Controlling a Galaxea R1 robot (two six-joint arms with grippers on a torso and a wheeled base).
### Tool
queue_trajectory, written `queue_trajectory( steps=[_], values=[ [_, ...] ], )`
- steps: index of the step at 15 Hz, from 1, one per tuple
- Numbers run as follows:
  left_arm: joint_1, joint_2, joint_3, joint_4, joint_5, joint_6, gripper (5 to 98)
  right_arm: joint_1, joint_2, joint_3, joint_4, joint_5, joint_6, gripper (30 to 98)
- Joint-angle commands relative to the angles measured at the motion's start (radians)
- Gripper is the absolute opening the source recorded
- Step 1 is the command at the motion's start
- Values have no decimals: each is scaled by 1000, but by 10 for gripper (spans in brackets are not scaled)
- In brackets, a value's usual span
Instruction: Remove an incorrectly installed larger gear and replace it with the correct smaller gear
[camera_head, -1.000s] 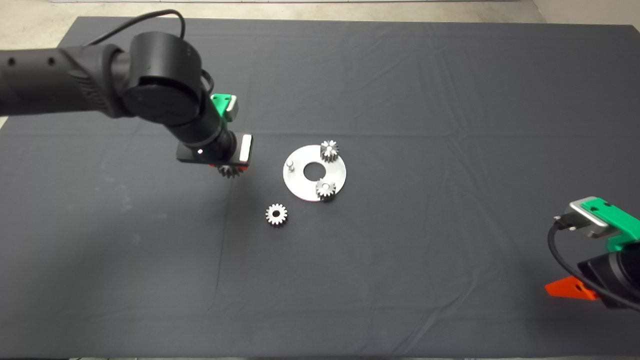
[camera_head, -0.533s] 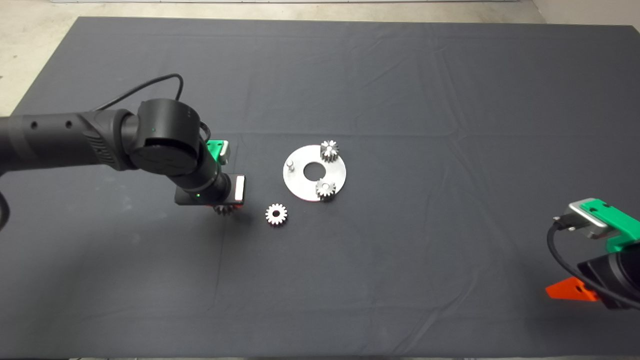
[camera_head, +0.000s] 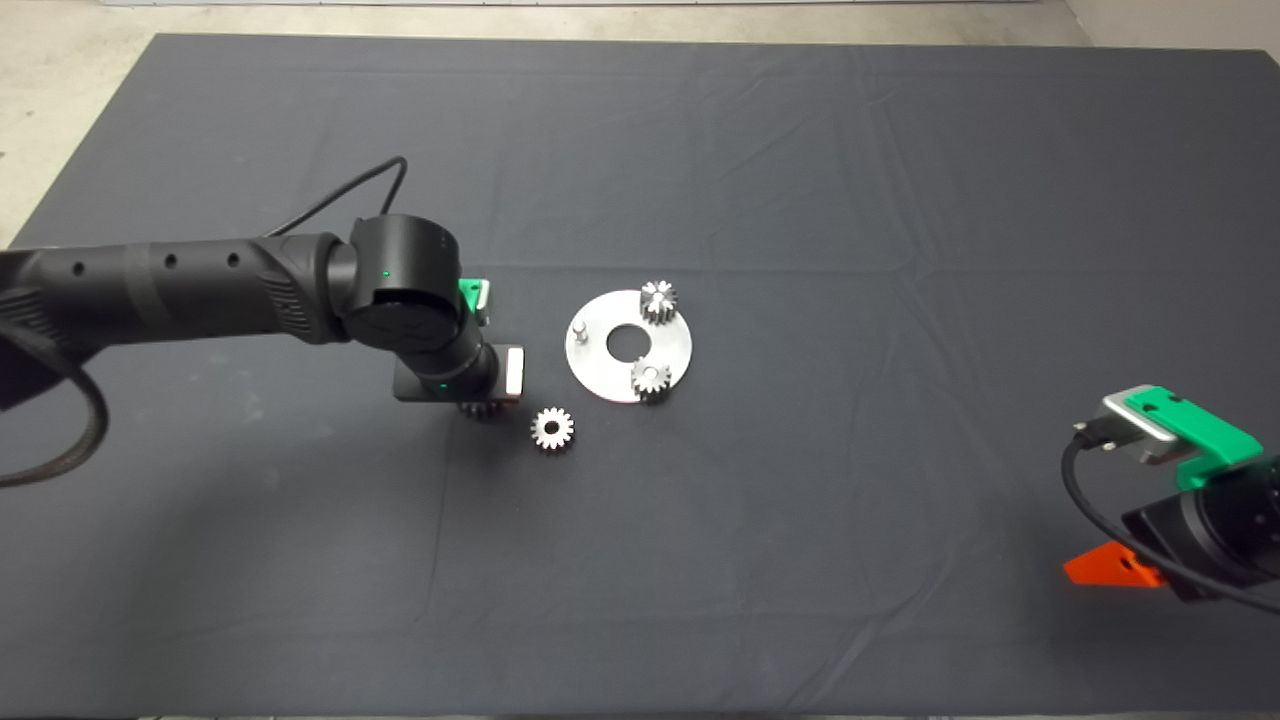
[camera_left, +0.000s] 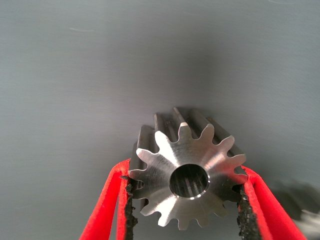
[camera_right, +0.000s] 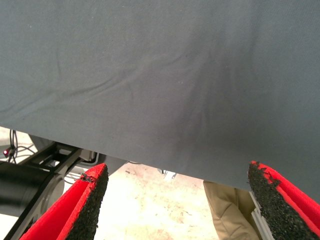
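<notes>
Head view: left hand (camera_head: 480, 405) sits low over the mat (camera_head: 800, 150), just left of the loose small gear (camera_head: 552, 429). Teeth of the big gear (camera_head: 482, 409) show under the wrist, so it is off the plate (camera_head: 612, 380) and looks about to be set down; whether it touches the mat is hidden. Plate carries two gears, top (camera_head: 658, 300) and bottom (camera_head: 651, 379), plus one bare peg (camera_head: 579, 328) on its left side. Step in hand, by my read: discarding the wrong gear. Next needs the fingers to let go, lift clear, shift right to the small gear close by without knocking it, grip it, then line its bore over the bare peg. Right hand (camera_head: 1110, 572) is parked at the lower right edge of the worktop.

Left wrist view: left hand (camera_left: 187, 202) is clamped on the big gear (camera_left: 187, 175), black pads (camera_left: 129, 205) pressing teeth on both sides. Gear is steel, dull grey brushed face, round centre bore, pointed teeth, thick body; looks hard and slick, so it may roll or slide once released.

Right wrist view: right hand (camera_right: 177, 202) has fingers wide apart, holding nothing, over the mat edge with floor and part of a person's leg (camera_right: 227, 212) beyond.
</notes>
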Motion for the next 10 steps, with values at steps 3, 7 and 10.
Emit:
queue_trajectory(
  steps=[3,7,10],
  values=[
    [-101,9,29,-56,60,6,404,7,29,-13,29,-66,-3,739],
    [-104,10,22,-57,74,41,440,6,29,-10,30,-66,0,739],
    [-104,-1,8,-56,72,49,484,7,29,-7,30,-68,0,739]
  ],
)
